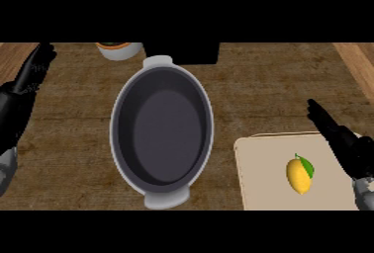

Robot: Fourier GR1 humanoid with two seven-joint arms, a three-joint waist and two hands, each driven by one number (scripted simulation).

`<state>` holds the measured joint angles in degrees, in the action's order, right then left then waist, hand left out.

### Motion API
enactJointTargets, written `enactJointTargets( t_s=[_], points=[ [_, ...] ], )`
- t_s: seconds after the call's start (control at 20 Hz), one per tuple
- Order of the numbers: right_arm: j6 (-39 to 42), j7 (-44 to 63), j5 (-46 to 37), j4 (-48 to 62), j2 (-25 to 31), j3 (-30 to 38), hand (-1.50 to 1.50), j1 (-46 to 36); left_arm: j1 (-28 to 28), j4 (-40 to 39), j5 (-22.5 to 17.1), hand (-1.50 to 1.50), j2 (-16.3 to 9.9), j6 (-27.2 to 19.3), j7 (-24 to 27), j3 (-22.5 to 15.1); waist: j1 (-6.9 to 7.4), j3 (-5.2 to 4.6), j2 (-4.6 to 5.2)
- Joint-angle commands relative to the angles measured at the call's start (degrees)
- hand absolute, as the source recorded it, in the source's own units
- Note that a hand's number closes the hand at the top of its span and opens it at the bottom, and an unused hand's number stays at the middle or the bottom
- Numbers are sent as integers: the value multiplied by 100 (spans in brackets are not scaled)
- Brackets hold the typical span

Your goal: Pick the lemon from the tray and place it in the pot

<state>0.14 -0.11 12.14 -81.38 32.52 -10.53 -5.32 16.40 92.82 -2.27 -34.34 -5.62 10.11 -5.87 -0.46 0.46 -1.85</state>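
A yellow lemon [299, 176] with a green leaf lies on the beige tray [263, 173] at the lower right. To its left stands the pot [121, 114], a dark oval with a pale grey rim and two handles, holding nothing. My right hand [345, 143] is open with straight fingers pointing up-left, just right of the lemon and above the tray's right side, not touching the fruit. My left hand [22, 94] rests open at the left edge, fingers up.
A white cup [119, 50] with an orange rim stands at the back, above the pot. A black block [181, 52] sits at the back centre. The counter top [277, 89] is dark wood with a lighter strip at the far right.
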Motion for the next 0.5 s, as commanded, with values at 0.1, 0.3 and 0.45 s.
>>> enactJointTargets(
  t_s=[0.1,0.3,0.45],
  points=[
    [591,-1265,649,474,85,903,150,-320,-161,116,-477,0,506,-437,-913,318,124,-21,183],
    [486,-1885,-960,149,1541,817,150,-540,-501,-418,-962,0,957,-517,-1061,404,171,-161,221],
    [409,-3478,141,1609,215,1585,-150,-124,-425,-473,-1302,0,1275,-737,-1586,525,108,3,266]
  ],
)
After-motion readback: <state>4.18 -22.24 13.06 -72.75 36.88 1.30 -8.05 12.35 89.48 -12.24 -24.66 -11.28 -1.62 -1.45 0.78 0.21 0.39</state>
